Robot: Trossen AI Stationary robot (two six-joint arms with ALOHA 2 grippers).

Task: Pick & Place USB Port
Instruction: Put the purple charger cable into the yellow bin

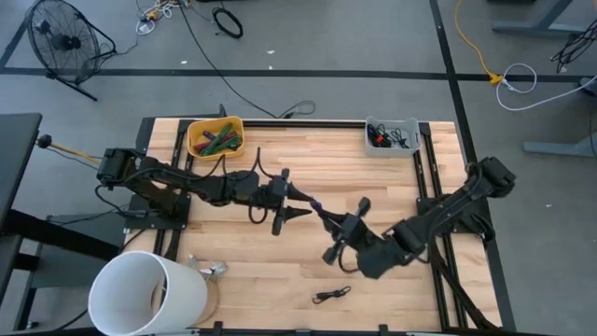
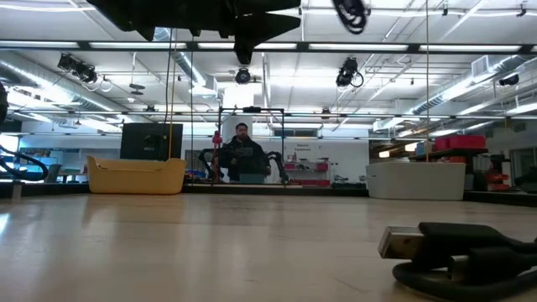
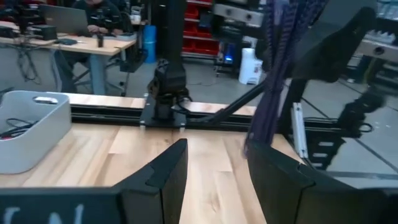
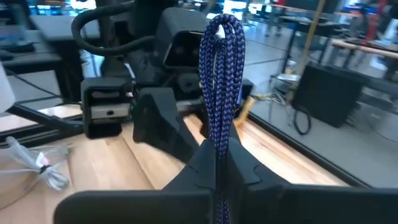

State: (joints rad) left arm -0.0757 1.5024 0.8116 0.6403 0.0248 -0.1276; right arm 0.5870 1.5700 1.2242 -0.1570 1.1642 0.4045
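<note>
A blue braided cable, folded into a bundle of several strands, is held above the table's middle by my right gripper, which is shut on it. Its looped end reaches toward my left gripper, which is open and points level at it. In the left wrist view the bundle stands just beyond one finger; whether they touch I cannot tell. A black USB cable lies on the table near the front edge, its metal plug on the wood. My right gripper pinches the folded bundle of blue cable between its two fingers, several strands together. The fingers come almost level from the table's right near side. The looped end sticks out past the fingertips, and the bundle is lifted clear of the table.
A yellow bin with coloured cables stands at the far left and a grey bin with dark cables at the far right. A white bucket and a pale coiled cable sit at the near left. A person sits beyond the table.
</note>
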